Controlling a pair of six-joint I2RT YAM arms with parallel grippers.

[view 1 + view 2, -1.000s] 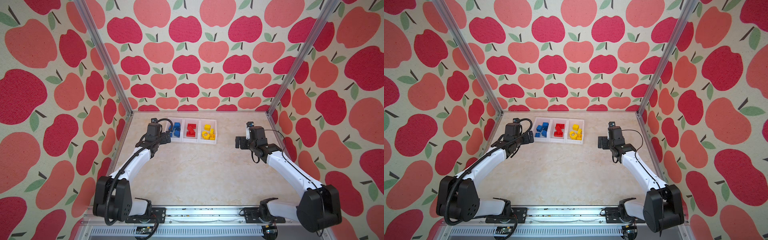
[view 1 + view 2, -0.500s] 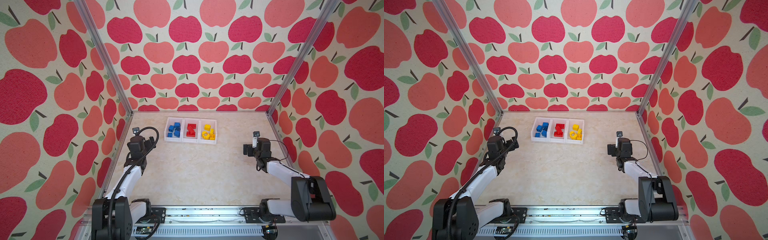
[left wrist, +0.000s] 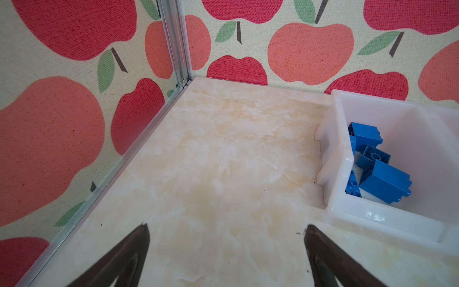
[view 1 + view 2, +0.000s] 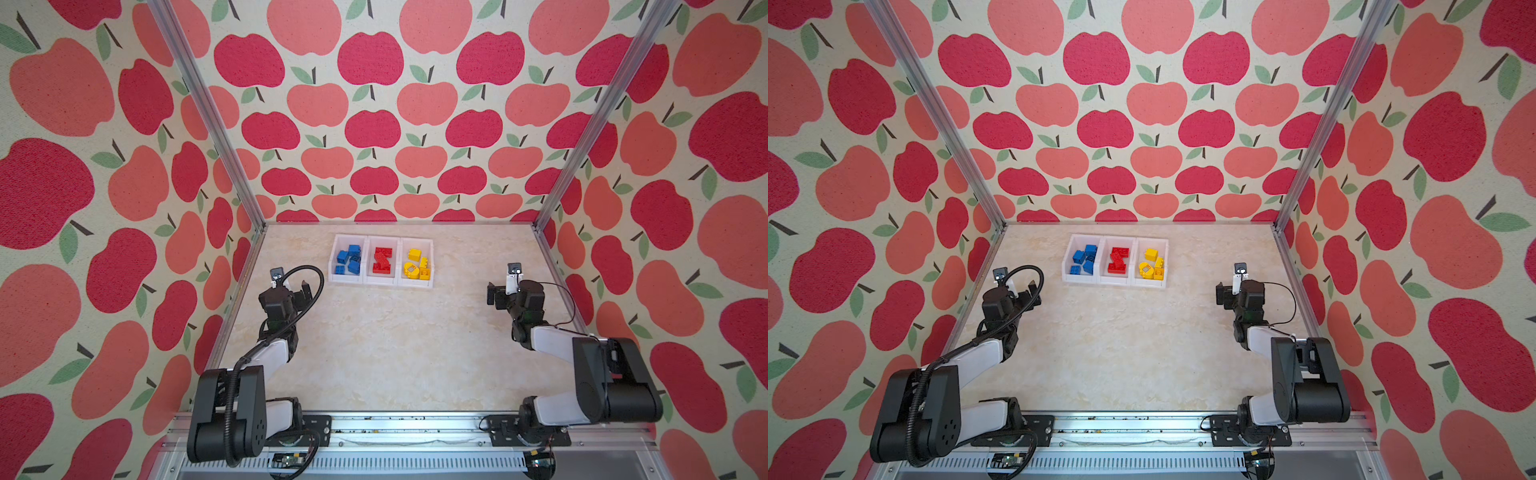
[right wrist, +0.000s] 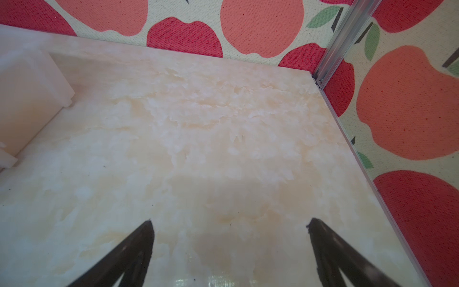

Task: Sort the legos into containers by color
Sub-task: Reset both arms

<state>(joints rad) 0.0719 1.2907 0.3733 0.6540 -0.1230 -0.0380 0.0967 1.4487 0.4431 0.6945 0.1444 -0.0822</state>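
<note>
Jaws of left gripper (image 3: 227, 226) and right gripper (image 5: 231, 220) gape empty; beyond them, white bins (image 4: 381, 281) hold legos (image 4: 382, 260), apparently sorted by color.

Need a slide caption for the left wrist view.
Open, empty left tool over the marble tabletop; blue legos lie in the white container nearby.

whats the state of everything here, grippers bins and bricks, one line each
left gripper, open, holding nothing
right gripper, open, holding nothing
blue legos, jumbled in one end bin
red legos, in the middle bin
yellow legos, in the other end bin
containers, upright, joined in a row, one colour each
table, no loose legos seen on it
</note>
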